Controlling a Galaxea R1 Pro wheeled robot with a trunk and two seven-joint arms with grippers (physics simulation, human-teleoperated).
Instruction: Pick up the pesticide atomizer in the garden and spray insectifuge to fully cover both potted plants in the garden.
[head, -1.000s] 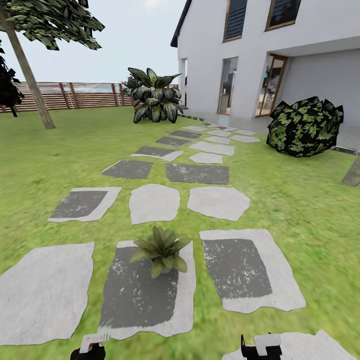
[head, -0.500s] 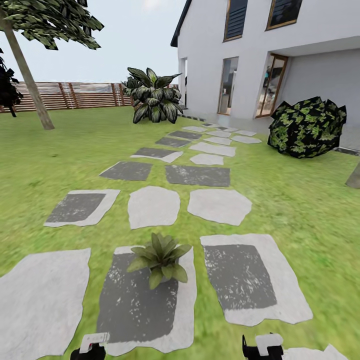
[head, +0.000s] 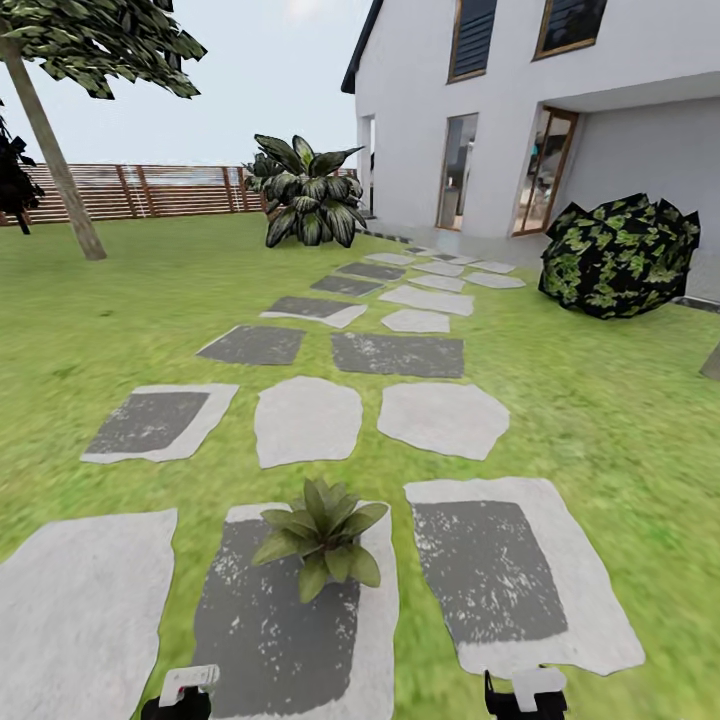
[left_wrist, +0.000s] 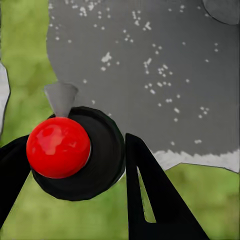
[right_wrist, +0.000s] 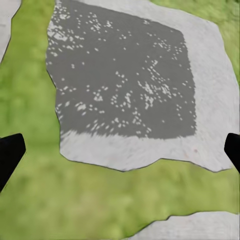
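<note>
One potted plant (head: 320, 535) sits lower in view than before; left gripper (left_wrist: 75, 175) clasps a bottle, right gripper (right_wrist: 120, 150) spread.

A home garden — a green lawn (head: 600, 400) crossed by flat grey stepping stones (head: 306, 420) that lead up to a white two-storey house (head: 480, 110) with glazed doors. A slatted brown wooden fence (head: 150, 190) closes the far edge, beside a tree (head: 60, 150). A large broad-leaved plant (head: 305, 195), a round dark bush (head: 620, 255) and a small potted plant (head: 320, 535) on a stone complete it — plainly a residential yard.
</note>
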